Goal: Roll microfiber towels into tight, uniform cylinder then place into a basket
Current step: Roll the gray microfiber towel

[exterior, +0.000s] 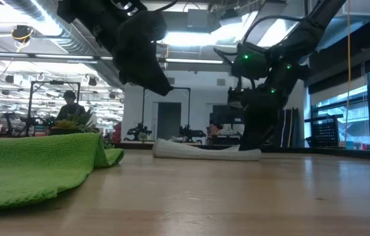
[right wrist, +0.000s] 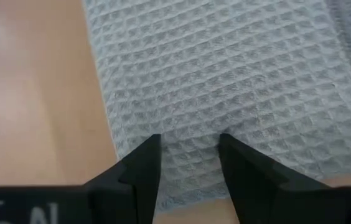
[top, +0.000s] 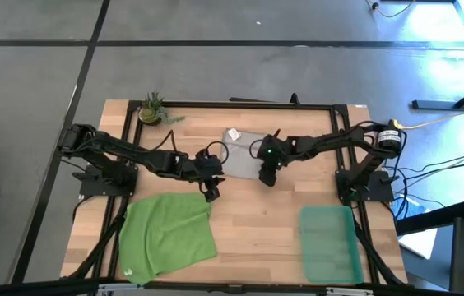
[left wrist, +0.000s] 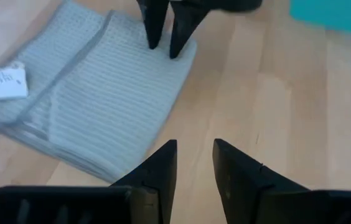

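Observation:
The light grey towel (top: 242,152) lies folded flat on the table at the middle back, its white tag (left wrist: 1,84) at the far left corner. My right gripper (top: 267,177) stands open at the towel's near right corner (right wrist: 132,124). My left gripper (top: 211,193) hangs open in the air (exterior: 155,82) just off the towel's near left side, with nothing between its fingers (left wrist: 194,162). The green towel (top: 166,234) lies spread out at the near left. The teal basket (top: 329,242) sits at the near right. My right gripper has both open fingertips (left wrist: 154,40) set down on the top of the grey towel, close to its near right corner (right wrist: 188,143). The fingers come from above, slanting. The cloth between them lies flat on the table, not bunched.
A small potted plant (top: 151,109) stands at the far left corner. Bare wood lies between the green towel and the basket (top: 257,238). A black frame rail (top: 240,104) runs along the table's far edge.

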